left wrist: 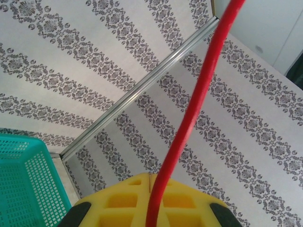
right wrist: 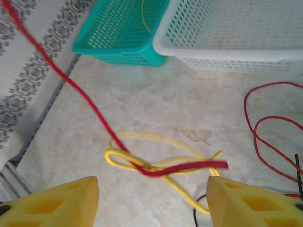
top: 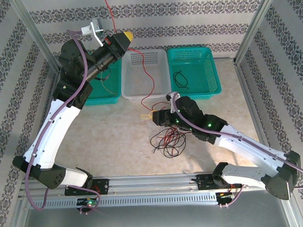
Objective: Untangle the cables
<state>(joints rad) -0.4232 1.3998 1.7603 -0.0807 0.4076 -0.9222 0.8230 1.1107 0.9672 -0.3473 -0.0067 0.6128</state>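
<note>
My left gripper (top: 126,35) is raised high at the back, over the baskets, and is shut on the red cable (left wrist: 189,118). That cable (top: 146,69) hangs slack down past the white basket into the air above the table. There it crosses the looped yellow cable (right wrist: 142,161) and ends in a loose tip. My right gripper (right wrist: 151,203) hangs open near that crossing, its yellow fingers (right wrist: 61,201) on either side and touching nothing. A tangle of red and black cable (top: 167,139) lies on the table just in front of it. Red loops (right wrist: 265,127) show at the right of the right wrist view.
Three baskets line the back: a teal basket (top: 103,97) on the left with a thin yellow wire (right wrist: 144,16) in it, a white basket (top: 146,96) in the middle, and a teal basket (top: 195,96) on the right with a black wire (top: 180,78) in it. Patterned walls enclose the table.
</note>
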